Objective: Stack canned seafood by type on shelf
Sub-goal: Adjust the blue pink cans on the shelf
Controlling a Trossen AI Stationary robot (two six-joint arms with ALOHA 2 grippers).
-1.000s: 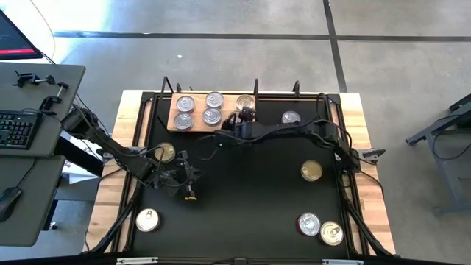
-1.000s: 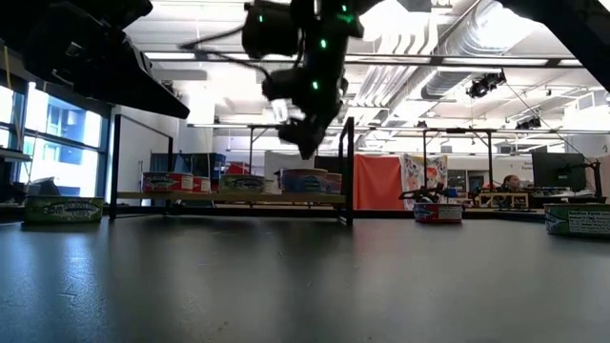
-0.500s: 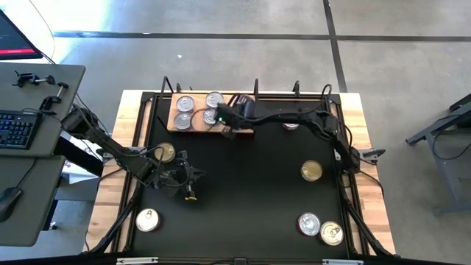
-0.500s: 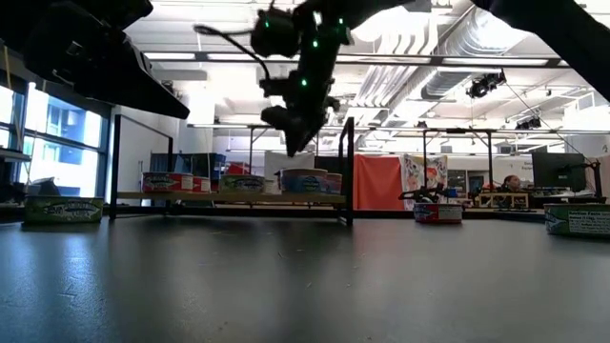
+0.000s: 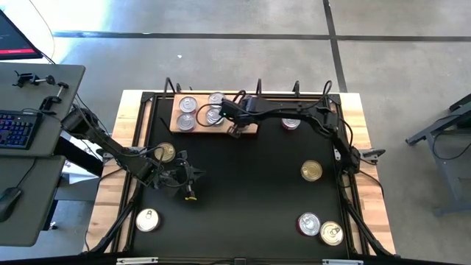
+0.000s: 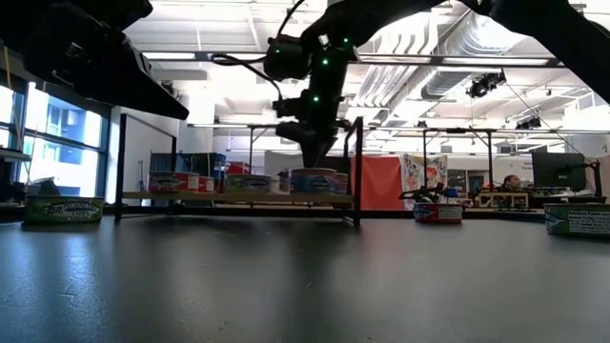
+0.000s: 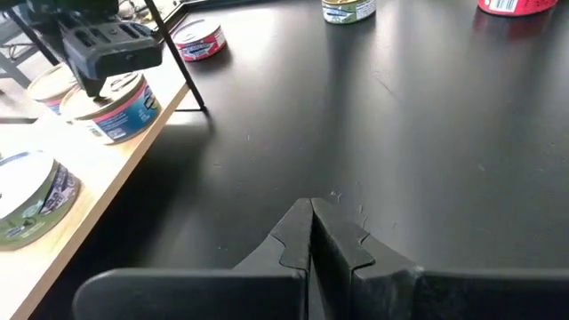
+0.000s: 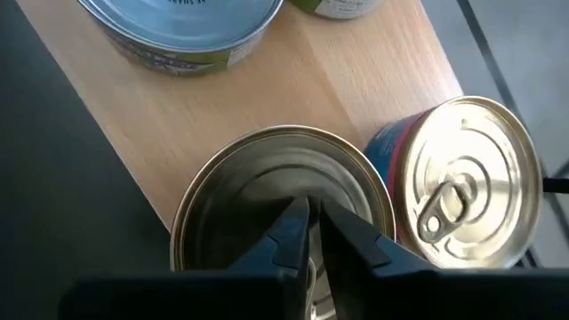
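Your right gripper (image 8: pixel 308 233), fingers pinched nearly together and holding nothing, sits directly over a gold-lidded can (image 8: pixel 267 187) on the shelf (image 5: pixel 246 129), upper centre; left gripper (image 7: pixel 311 233) closed, farther off.

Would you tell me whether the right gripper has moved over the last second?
Yes. In the high view the right gripper has shifted away from the near edge of the shelf, and its fingers have closed.
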